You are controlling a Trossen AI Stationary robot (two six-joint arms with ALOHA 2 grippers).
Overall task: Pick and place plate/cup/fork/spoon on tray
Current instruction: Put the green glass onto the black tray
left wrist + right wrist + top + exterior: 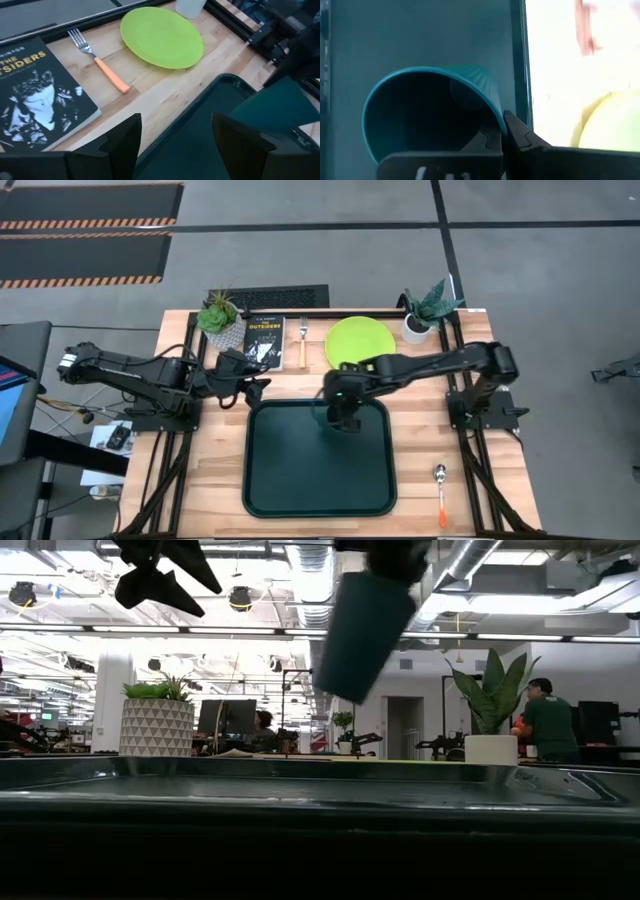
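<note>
The dark green cup (362,635) hangs tilted in my right gripper (345,408), above the far part of the dark green tray (270,480). My left gripper (252,387) is open and empty over the tray's far left corner; its fingers also show in the left wrist view (175,140). The lime-green plate (358,340) and the fork (304,345) lie flat on the table beyond the tray. The spoon (441,490) lies on the table to the right of the tray. My right gripper holds the cup by its rim (501,120), with one finger inside the cup and one finger (522,137) outside its wall. The cup is lifted clear of the tray and hangs tilted below the gripper, as the low view shows.
A black book (265,340) lies left of the fork. Two white plant pots stand at the far corners, one on the left (221,320) and one on the right (417,328). People stand in the room behind the table (548,725).
</note>
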